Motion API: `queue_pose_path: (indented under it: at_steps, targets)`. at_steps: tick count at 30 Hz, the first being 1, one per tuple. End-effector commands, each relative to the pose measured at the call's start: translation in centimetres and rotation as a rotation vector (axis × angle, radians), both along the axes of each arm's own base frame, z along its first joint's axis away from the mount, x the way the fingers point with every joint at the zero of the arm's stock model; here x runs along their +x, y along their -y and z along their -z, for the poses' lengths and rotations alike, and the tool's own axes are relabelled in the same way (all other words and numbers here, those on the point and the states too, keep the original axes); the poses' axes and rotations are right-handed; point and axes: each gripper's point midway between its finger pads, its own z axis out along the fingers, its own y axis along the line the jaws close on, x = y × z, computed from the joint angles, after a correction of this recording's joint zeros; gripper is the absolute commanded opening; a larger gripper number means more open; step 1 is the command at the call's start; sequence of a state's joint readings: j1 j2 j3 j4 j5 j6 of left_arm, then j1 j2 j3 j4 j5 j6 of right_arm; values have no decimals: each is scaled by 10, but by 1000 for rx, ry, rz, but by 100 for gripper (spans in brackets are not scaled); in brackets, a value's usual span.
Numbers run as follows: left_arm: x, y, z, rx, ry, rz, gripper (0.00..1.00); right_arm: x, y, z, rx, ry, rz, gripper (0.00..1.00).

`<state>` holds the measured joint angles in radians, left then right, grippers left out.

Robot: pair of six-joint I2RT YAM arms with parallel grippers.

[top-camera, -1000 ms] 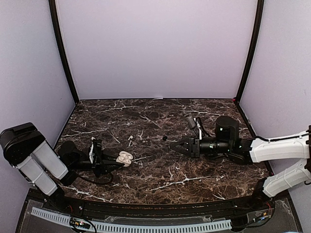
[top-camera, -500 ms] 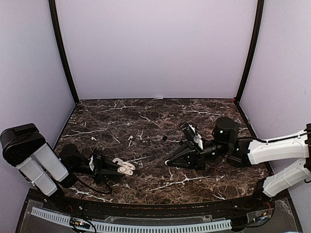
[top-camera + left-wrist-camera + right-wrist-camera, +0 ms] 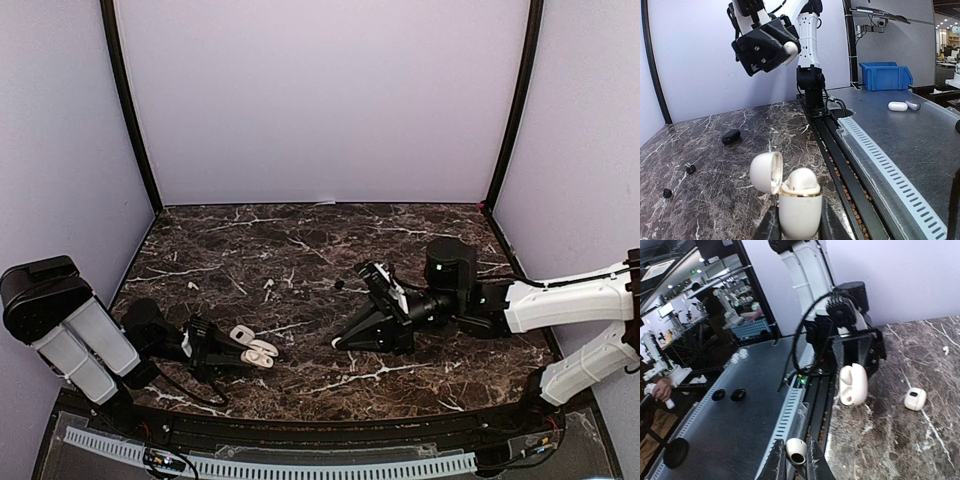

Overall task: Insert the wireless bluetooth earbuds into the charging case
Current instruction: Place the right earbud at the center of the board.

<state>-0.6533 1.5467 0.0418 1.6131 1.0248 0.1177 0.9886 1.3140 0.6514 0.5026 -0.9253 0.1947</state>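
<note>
In the left wrist view my left gripper (image 3: 799, 226) is shut on the body of a white charging case (image 3: 799, 212). Its lid (image 3: 766, 172) is hinged open to the left, and one white earbud (image 3: 803, 180) sits in the top. From above, the case (image 3: 256, 350) lies at the near left with the left gripper (image 3: 230, 352) to the left of it. My right gripper (image 3: 796, 458) is shut on a white earbud (image 3: 796, 451) and points at the open case (image 3: 853, 384). In the top view the right gripper (image 3: 340, 342) is a short way right of the case, not touching it.
A black case (image 3: 731, 136) and two small black earbuds (image 3: 690, 169) (image 3: 667, 192) lie on the marble beyond the held case. Small white pieces (image 3: 267, 291) (image 3: 193, 286) and a black bud (image 3: 339, 284) lie mid-table. The table's near rail (image 3: 840, 165) is close to the case.
The right arm has swung left and down, bringing its white earbud nearer the case. The left gripper has shifted the case slightly toward the near edge.
</note>
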Motion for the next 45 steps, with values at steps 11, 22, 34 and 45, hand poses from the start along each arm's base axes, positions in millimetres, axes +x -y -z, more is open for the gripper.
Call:
queue_pose_path:
  at_steps: [11, 22, 34, 45]
  targets:
    - [-7, -5, -35, -137, 218, -9, 0, 81, 4, 125, -559, 163, 430, 4]
    - [-5, -3, -32, -129, 206, -11, 0, 86, 2, 190, -748, 205, 469, 2]
    - [-4, -3, -31, -129, 206, -17, 0, 90, 7, 202, -791, 241, 474, 15]
    - [-2, -3, -31, -127, 204, -27, 0, 91, 11, 181, -740, 208, 539, 52]
